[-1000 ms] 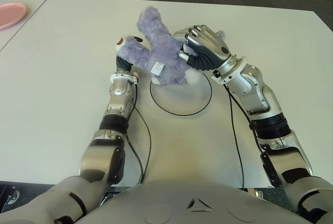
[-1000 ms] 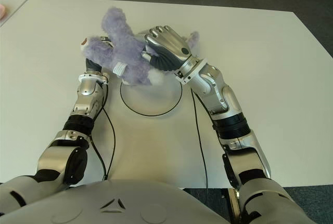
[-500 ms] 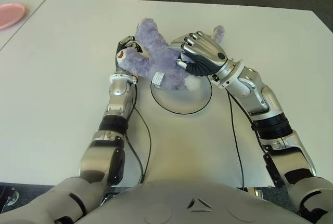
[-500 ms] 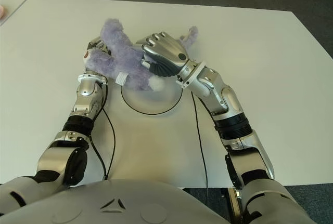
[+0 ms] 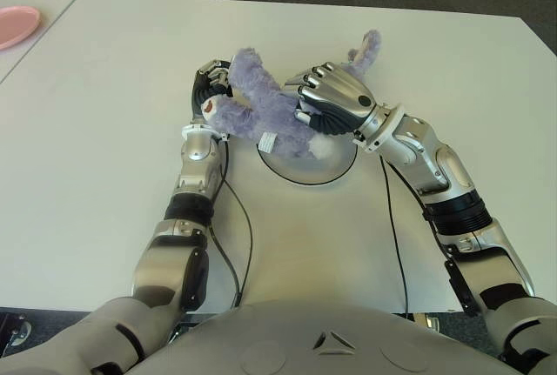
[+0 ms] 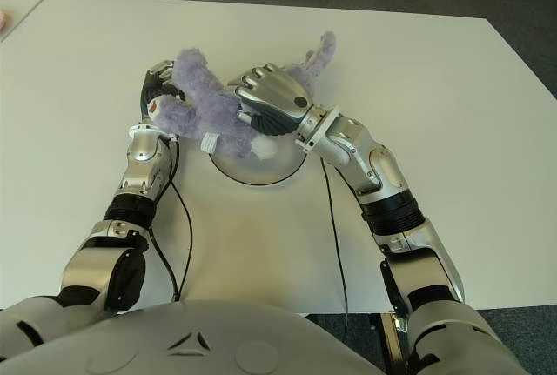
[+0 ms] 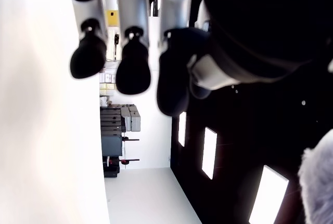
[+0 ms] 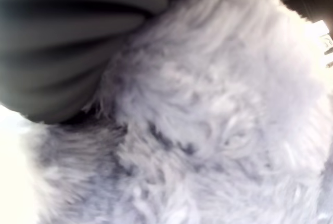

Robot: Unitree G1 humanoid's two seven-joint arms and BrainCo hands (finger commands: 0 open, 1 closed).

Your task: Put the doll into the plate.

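The doll (image 5: 261,114) is a shaggy purple plush with a white tag. It lies tilted across the far left part of the white, dark-rimmed plate (image 5: 306,175), feet to the left and one limb sticking up at the far right. My right hand (image 5: 326,101) is shut on its body from above; purple fur (image 8: 208,120) fills the right wrist view. My left hand (image 5: 209,83) stands just behind the doll's feet. Its fingers (image 7: 132,73) are closed and hold nothing, with only a tuft of the doll's fur (image 7: 317,182) showing beside them.
The white table (image 5: 104,149) stretches wide on both sides of the plate. A pink plate (image 5: 17,25) sits at the far left on a neighbouring table. Black cables run from both wrists toward my body.
My right hand has come down with the doll, laying it lower over the plate. The doll's foot has dropped off the left hand, whose fingers now show behind it.
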